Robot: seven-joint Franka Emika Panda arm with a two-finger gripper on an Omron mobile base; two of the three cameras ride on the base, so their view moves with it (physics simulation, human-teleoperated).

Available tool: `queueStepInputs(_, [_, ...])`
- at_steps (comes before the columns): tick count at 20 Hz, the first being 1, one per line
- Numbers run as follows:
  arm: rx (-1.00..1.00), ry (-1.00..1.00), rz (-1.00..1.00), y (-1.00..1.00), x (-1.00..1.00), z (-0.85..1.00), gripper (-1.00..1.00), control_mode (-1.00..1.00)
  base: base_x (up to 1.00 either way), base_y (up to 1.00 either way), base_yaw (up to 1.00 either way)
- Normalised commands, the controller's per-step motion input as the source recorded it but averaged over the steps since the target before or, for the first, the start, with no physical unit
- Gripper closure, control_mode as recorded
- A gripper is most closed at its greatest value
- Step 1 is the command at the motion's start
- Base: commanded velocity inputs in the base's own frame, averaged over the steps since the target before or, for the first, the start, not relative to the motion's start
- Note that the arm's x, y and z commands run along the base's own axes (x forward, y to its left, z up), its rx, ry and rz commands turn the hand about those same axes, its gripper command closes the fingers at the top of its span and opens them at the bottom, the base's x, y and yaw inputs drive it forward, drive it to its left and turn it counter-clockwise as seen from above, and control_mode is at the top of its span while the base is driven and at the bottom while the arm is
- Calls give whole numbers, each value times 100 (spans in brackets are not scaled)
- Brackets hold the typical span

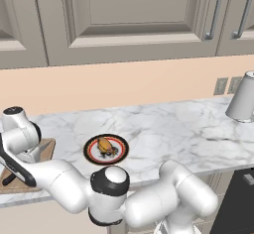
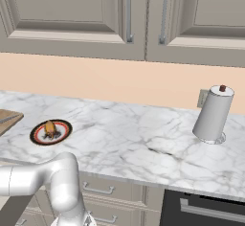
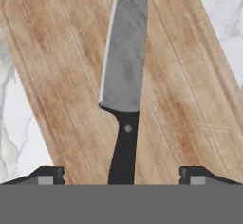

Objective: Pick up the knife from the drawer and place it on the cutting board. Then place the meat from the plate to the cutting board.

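The claw [image 3: 121, 178] hangs wide open, empty, over the knife [image 3: 124, 76] lying on the cutting board [image 3: 180, 99].

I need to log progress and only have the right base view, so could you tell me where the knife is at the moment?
Observer: The knife lies flat on the cutting board, per the hand view.
Operator: Thank you. Is the gripper holding it?
Observer: No, the gripper is open, its fingertips well clear either side of the black handle.
Operator: And is the meat moved?
Observer: Not yet; the meat sits on the plate, right of the board in the left base view.
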Motion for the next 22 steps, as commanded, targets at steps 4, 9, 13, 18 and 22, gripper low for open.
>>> queueStepInputs(4, [0,-5,-1,-20,-32,31,-100,-100,0,0,0])
queueStepInputs(9, [0,-5,0,-42,-39,5,-100,-100,0,0,0])
queueStepInputs(13, [0,-2,0,-59,-46,3,-100,-100,0,0,0])
queueStepInputs(18, [0,-3,1,-72,-42,3,-100,-100,0,0,0])
queueStepInputs(22, [0,-3,9,-88,-33,3,-100,-100,0,0,0])
